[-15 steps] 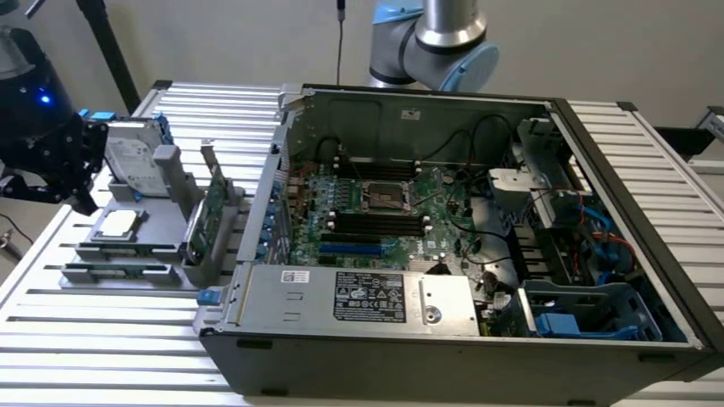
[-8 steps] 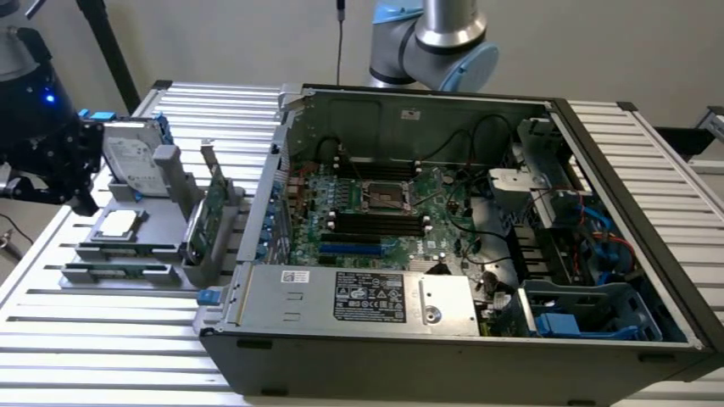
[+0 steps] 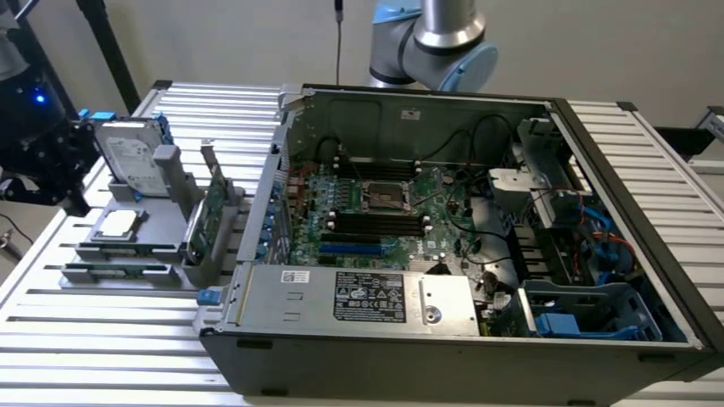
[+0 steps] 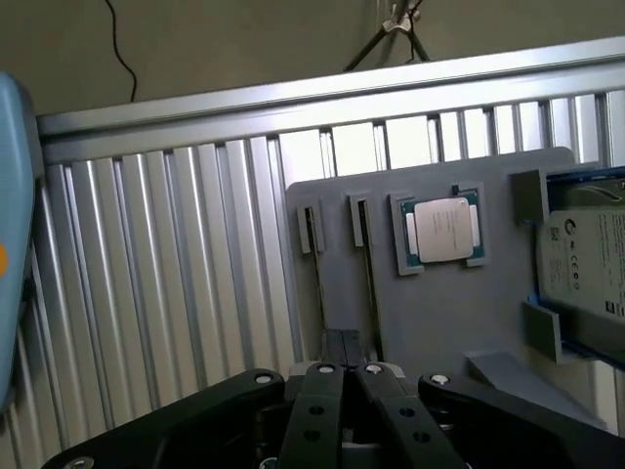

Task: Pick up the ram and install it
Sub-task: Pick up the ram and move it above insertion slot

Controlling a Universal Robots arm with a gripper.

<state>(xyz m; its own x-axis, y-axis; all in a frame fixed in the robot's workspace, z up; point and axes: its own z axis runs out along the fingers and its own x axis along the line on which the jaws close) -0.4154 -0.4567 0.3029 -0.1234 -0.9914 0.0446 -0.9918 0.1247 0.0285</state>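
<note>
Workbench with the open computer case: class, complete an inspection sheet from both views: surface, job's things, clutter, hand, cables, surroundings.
Surface: slatted metal table, carrying an open computer case and a grey parts holder.
Job's things: two ram sticks sit on edge in the holder's slots; the motherboard's black slots look empty.
Clutter: processor, hard drive and expansion card, all on the holder.
Hand: hand shut, nothing seen in it, close to the ram sticks.
Cables: black cables and blue cables inside the case.
Surroundings: robot arm behind the case; tripod legs beyond the table.
</note>
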